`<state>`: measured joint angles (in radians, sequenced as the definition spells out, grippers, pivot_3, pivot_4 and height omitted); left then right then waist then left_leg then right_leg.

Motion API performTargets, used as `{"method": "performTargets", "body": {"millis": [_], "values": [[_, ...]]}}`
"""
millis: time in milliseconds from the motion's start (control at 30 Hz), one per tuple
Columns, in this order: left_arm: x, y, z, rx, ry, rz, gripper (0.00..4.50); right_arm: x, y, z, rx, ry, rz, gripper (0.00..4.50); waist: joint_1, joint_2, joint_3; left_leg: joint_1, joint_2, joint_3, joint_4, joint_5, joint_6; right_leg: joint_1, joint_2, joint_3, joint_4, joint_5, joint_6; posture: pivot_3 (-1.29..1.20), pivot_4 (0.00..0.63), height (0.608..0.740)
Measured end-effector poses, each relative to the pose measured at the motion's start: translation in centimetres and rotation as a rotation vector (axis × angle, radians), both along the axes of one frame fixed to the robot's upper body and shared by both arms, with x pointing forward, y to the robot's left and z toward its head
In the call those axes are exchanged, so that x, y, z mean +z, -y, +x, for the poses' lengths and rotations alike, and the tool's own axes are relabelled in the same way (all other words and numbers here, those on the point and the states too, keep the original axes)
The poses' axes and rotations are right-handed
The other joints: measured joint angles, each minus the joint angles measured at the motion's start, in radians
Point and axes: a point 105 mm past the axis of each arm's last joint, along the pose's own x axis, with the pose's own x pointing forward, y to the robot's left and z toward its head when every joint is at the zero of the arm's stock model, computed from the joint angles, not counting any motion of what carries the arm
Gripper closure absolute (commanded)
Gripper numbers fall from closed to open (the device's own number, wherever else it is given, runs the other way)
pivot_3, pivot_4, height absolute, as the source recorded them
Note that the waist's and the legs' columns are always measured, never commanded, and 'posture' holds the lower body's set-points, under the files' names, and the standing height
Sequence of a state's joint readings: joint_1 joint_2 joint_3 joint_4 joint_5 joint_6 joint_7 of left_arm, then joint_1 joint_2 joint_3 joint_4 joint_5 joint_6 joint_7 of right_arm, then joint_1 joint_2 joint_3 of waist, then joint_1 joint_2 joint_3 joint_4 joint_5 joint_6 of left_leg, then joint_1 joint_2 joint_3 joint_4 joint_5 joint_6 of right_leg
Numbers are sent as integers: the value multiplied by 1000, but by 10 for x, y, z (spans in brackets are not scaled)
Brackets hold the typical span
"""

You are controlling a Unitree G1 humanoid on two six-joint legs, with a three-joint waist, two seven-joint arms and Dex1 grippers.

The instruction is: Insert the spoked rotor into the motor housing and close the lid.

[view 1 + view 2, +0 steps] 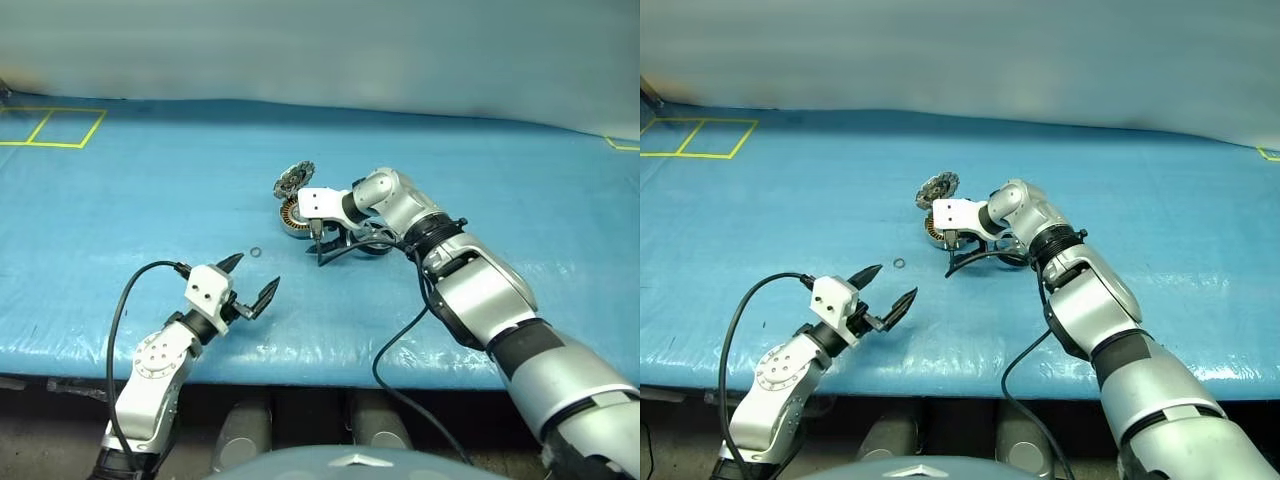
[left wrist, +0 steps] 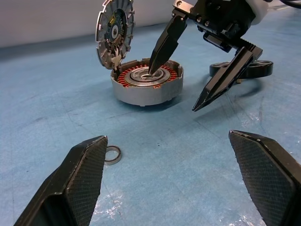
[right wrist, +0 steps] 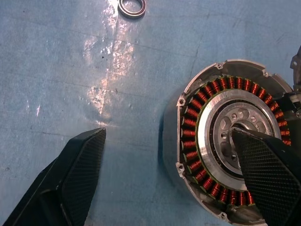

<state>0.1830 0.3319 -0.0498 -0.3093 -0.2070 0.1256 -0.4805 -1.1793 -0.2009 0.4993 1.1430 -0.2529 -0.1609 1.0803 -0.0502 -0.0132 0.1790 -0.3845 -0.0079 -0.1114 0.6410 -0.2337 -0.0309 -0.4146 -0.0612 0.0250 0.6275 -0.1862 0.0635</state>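
**Right gripper at housing, rotor not yet picked up**

Right gripper (image 1: 333,243) spread wide, holding nothing, angled down over the housing (image 2: 146,84); one finger (image 2: 164,44) reaching into the grey centre inside the copper windings, the other out on the near-right side over the blue mat (image 1: 150,190). Left gripper (image 1: 248,281) also wide apart and empty, hanging level on the near left, well apart from the housing. Lid (image 2: 115,33) standing upright on its hinge at the far-left edge of the housing, cup open. Rotor (image 2: 251,69) lying flat on the mat just right of the housing, behind the right gripper. Small loose ring (image 2: 113,155) on the mat between left gripper and housing.

Step in hand, by the look of it: approach, before any pick-up. Next move probably calls for staying at the housing, closing on its wall, then opening again.
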Motion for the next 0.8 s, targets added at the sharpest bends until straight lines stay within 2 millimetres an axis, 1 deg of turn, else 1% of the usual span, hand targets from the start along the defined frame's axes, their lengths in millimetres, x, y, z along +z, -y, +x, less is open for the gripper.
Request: {"method": "performTargets", "body": {"millis": [200,400,800], "values": [[1,0,0,-1,4,0,0,9,-4,7,-31,36,30,9,-5,0,0,1,0,0,-1,0,0,0,0,0,0,0,0,0,150,740],[2,1,1,-3,9,1,0,-2,-6,6,-85,-14,57,9,-10,1,0,1,0,0,-3,0,0,0,0,0,0,0,-1,0,150,740],[-1,-1,-1,6,-2,4,0,-10,-8,4,-106,-47,66,9,-13,1,0,3,0,0,-5,1,-1,1,0,0,0,0,-1,0,150,740]]}}
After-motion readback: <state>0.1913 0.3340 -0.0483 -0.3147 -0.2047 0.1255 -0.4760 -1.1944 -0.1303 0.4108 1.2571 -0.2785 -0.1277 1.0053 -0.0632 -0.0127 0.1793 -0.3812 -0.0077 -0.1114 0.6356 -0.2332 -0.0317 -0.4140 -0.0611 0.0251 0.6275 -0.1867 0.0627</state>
